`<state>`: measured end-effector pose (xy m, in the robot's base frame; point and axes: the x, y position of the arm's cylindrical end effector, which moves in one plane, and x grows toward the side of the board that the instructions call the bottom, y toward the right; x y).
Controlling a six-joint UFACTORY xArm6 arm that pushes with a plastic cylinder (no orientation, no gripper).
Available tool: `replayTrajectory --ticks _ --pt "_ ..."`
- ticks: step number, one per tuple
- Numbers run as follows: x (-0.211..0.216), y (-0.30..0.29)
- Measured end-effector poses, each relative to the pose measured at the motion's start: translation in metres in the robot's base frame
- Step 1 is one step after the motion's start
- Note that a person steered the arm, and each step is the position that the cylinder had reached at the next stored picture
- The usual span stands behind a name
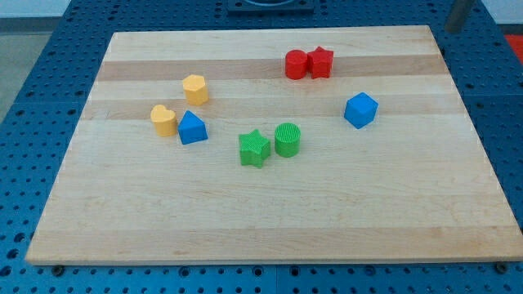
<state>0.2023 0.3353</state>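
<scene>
A dark rod enters at the view's top right, and my tip ends just beyond the wooden board's far right corner, touching no block. The blue cube is the nearest block, well below and left of the tip. A red cylinder and a red star touch side by side near the top middle. At the centre a green star stands beside a green cylinder. On the left are a yellow hexagonal block, a yellow heart and a blue triangular block, the last two touching.
The wooden board lies on a blue perforated table that surrounds it on all sides. A dark fixture sits past the board's top edge.
</scene>
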Motion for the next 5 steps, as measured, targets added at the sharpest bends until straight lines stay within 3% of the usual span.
replayTrajectory --ticks 1,3,5 --pt "0.002 -0.001" --pt "0.063 -0.087" --pt "0.068 -0.187"
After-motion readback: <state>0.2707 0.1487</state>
